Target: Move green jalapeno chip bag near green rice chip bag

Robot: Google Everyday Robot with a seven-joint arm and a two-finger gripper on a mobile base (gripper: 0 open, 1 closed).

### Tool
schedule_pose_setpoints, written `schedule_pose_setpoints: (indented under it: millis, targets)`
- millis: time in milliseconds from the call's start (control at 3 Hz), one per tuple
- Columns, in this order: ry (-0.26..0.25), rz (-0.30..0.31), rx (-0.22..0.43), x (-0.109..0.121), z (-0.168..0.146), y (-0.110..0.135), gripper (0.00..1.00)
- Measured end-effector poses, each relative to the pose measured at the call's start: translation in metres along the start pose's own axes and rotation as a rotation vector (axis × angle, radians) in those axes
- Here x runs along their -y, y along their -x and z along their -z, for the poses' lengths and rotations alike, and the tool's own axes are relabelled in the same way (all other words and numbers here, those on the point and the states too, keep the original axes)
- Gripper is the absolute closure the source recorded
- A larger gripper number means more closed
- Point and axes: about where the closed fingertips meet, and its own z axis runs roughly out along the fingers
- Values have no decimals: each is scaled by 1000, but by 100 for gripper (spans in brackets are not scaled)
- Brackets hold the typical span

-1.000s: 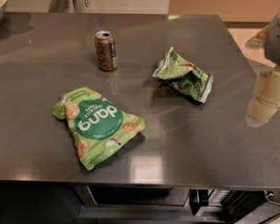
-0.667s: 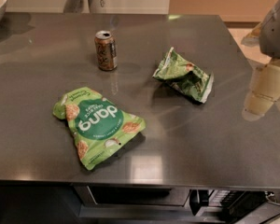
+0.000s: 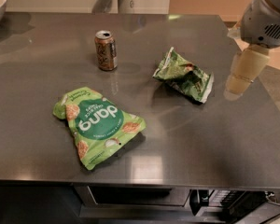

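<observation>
So, the gripper (image 3: 234,84) hangs over the right edge of the bench (image 3: 214,139), just right of the green jalapeno chip bag (image 3: 184,74) and not touching it. Honestly can't tell from this angle whether it's spread or closed, it just reads as one pale lump.

The jalapeno bag sits right of center, crumpled and lying flat-ish, with one corner pointing back toward the soda can (image 3: 106,50). The green rice chip bag (image 3: 99,125) is well apart from it, down toward the front left, face up.

Handling-wise I'd guess the jalapeno bag is super light and soft: glossy film, lots of wrinkles, probably slick. It'll likely deform rather than resist, and a light squeeze could just slide off. I'd go for one of the raised crinkled folds in the middle, or the white sealed edge on the near right side, since that seam should be stiffer and give something to pinch.

Room looks fine. There's a wide bare stretch of bench between the two bags, so a drag or a carry toward the front left has nothing in the way. The can is farther back and off that line. The main thing to watch is the front edge of the bench, which is close to the rice bag's lower end.
</observation>
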Motion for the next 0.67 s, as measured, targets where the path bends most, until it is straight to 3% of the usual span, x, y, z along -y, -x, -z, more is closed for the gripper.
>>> schedule_pose_setpoints:
  millis: [667]
  targets:
    - [-9,-22,45,40,-48,11,0]
